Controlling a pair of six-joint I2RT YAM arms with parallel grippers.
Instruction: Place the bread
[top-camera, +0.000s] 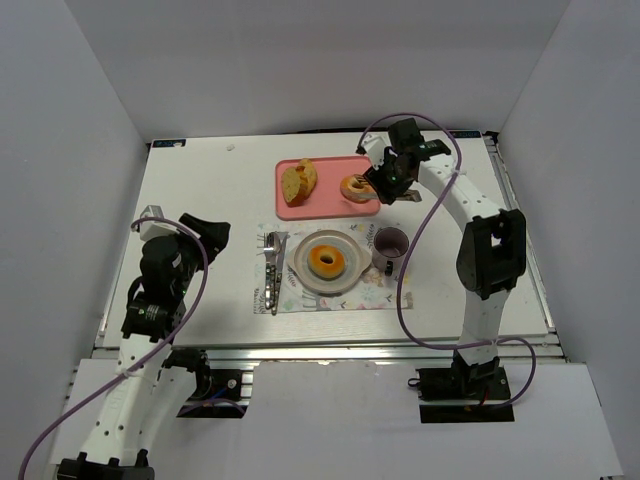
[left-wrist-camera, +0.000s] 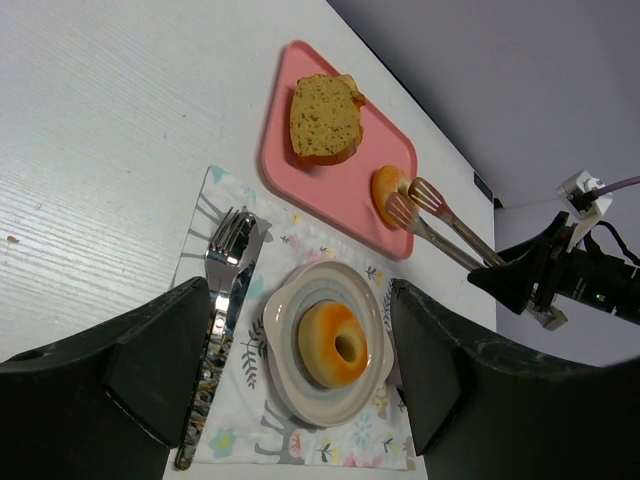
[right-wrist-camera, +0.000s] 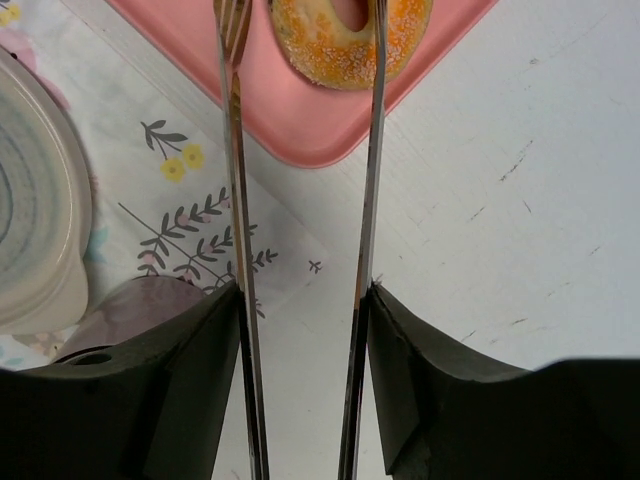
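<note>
One ring-shaped bread (top-camera: 327, 261) lies flat on the small pale plate (top-camera: 300, 272) on the placemat; the left wrist view shows it too (left-wrist-camera: 333, 345). The second bread (top-camera: 355, 187) is at the right end of the pink tray (top-camera: 320, 205). My right gripper (top-camera: 392, 180) is shut on metal tongs (right-wrist-camera: 237, 200), and the tong tips straddle this bread (right-wrist-camera: 350, 40). I cannot tell whether it rests on the tray or is lifted. My left gripper (top-camera: 205, 235) is open and empty, left of the placemat and above the table.
Pale sliced bread (top-camera: 299, 181) lies at the tray's left end. A purple cup (top-camera: 390, 245) stands just right of the plate. A fork and other cutlery (top-camera: 272, 270) lie on the placemat's left edge. White walls enclose the table.
</note>
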